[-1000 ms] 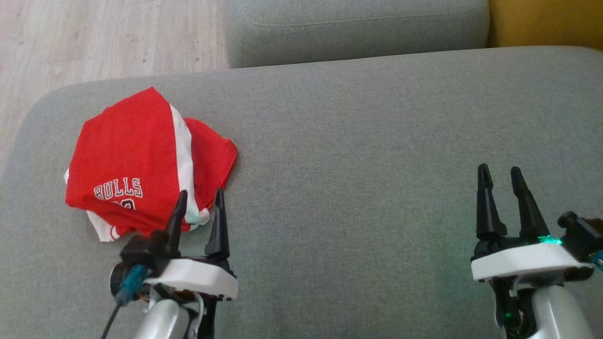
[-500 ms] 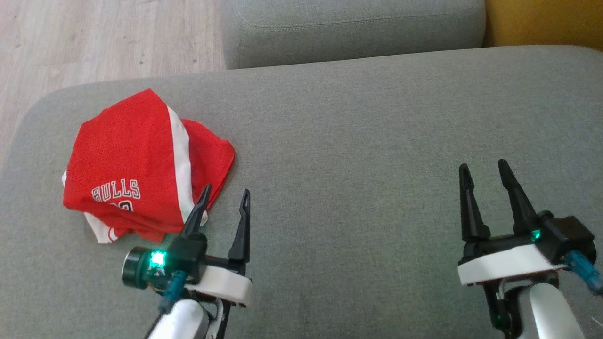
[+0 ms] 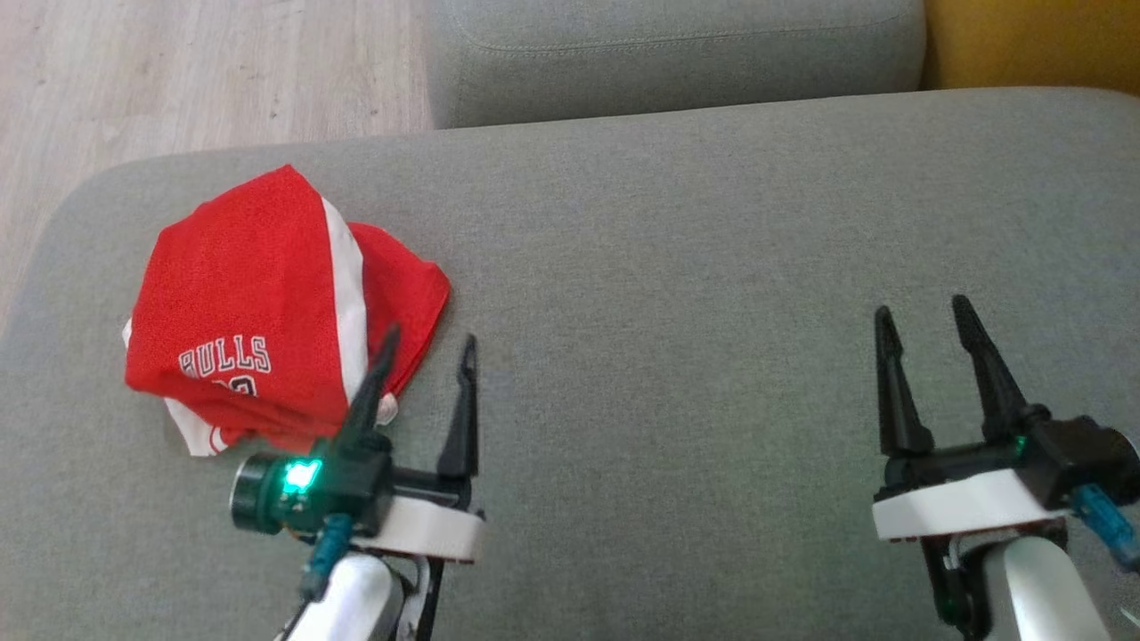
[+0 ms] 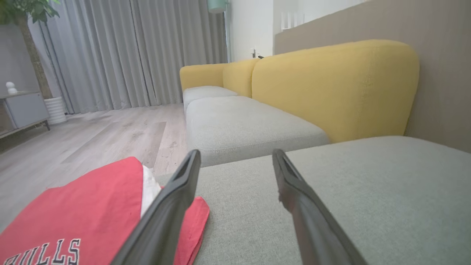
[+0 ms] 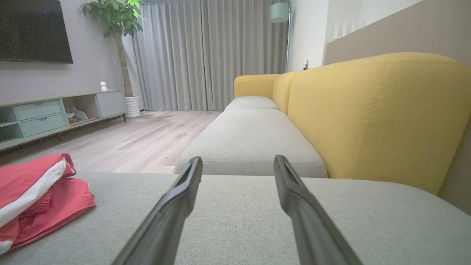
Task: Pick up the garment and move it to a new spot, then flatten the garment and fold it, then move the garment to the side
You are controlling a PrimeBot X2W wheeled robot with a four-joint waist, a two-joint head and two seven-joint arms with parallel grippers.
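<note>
Hovering well above the grey seat cushion, the left gripper has its two dark fingers spread wide, with only upholstery and an edge of red cloth showing between them. Below its left finger, mostly on the side away from the other arm, lies the garment, a red jersey with a white stripe and "BULLS" lettering, folded into a compact bundle. In the head view that fingertip overlaps the bundle's near right edge. In the left wrist view the finger crosses in front of the red cloth without touching it. The garment rests at the left end of the cushion, near its rounded corner. Well apart to the right, the right gripper is likewise spread and empty above plain grey fabric. A second grey cushion, a yellow backrest and a pale wooden floor lie beyond.
</note>
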